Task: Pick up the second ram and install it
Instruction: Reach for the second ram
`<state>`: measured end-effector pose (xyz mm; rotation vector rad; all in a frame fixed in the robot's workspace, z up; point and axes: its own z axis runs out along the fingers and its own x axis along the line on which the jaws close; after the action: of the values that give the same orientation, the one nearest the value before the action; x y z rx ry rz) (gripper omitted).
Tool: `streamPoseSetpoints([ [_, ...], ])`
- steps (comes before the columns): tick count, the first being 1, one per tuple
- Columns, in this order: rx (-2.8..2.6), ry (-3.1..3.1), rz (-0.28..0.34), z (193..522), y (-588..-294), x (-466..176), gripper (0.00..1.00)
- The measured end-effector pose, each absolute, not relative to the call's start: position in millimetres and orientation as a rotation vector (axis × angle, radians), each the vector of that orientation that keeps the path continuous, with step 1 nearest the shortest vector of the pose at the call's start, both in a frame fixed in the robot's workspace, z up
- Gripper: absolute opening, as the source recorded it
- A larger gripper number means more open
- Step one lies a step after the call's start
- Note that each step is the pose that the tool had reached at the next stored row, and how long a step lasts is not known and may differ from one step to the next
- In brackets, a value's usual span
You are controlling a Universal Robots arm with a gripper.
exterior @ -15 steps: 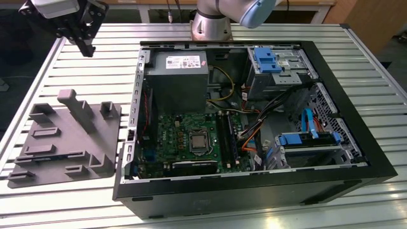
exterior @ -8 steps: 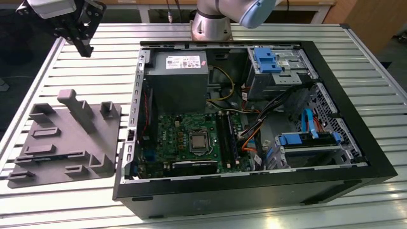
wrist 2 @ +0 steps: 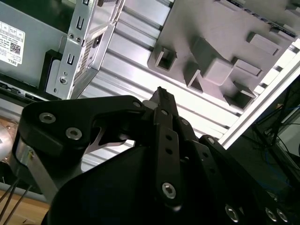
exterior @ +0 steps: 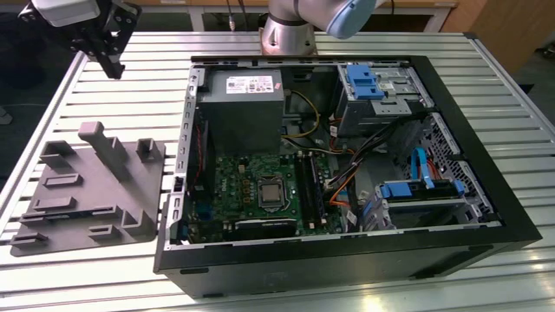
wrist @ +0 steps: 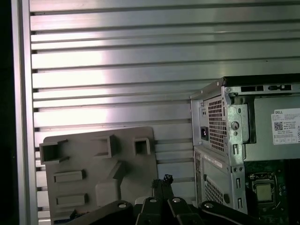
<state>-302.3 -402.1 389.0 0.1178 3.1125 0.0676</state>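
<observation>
While pincer (exterior: 112,70) hangs upper left of exterior view, fingers closed w/ nothing btwn, blue ram (exterior: 62,212) lies in gray tray (exterior: 130,195) slot, lower left, well apart.

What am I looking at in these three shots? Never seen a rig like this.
It is one robot arm mounted at the far edge of a slatted metal table. The exterior view comes from a camera off the arm. Both wrist views come from cameras riding on the arm, looking past its black claw.

Two things lie on the table. One is an open computer case with a green motherboard and long black memory slots. The other is a grey moulded tray beside the case, on the exterior view's left.

The claw hangs above the table near the tray's far end, with its fingers together. It holds nothing.
</observation>
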Motion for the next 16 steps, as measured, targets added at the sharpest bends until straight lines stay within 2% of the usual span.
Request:
streamPoseSetpoints([
  [16, 0.118, 3.112, 0.068, 384.1, -412.6, -307.1, 0.11],
])
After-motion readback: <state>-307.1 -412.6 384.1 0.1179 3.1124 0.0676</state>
